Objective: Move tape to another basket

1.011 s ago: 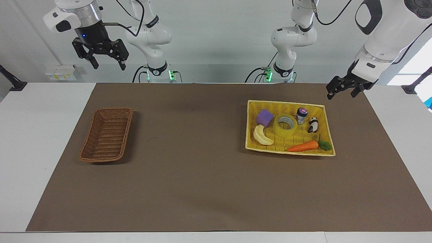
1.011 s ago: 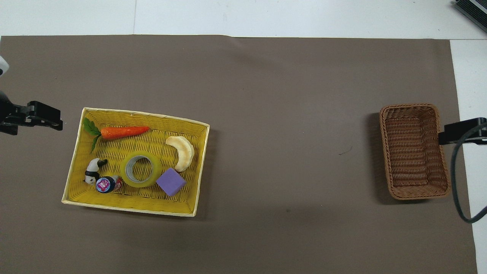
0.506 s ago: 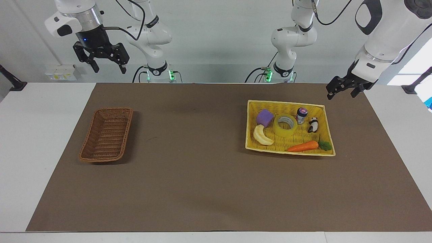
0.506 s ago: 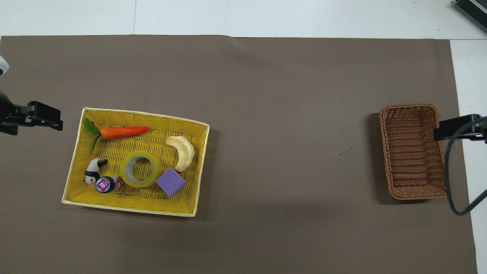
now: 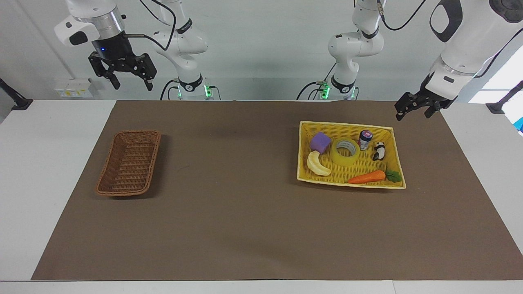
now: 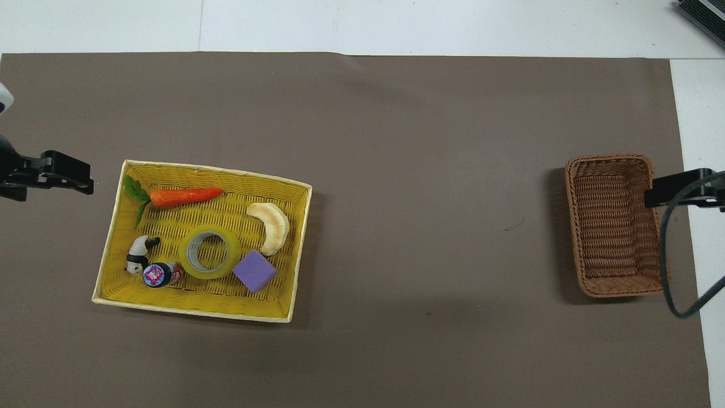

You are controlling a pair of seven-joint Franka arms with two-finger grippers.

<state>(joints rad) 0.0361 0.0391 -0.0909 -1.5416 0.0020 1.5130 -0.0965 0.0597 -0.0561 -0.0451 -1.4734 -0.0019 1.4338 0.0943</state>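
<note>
Both grippers are open and empty: the right gripper [image 5: 127, 77] has drifted slightly above the basket [image 5: 130, 162], the left gripper [image 5: 416, 107] waits, and the tape [image 5: 345, 151] lies untouched.

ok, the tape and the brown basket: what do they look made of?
Tape: glossy, translucent yellow plastic film wound on a grey-white core, likely cardboard or plastic. Brown basket: matte woven wicker or rattan, though it may be imitation; the strands show clearly.
</note>
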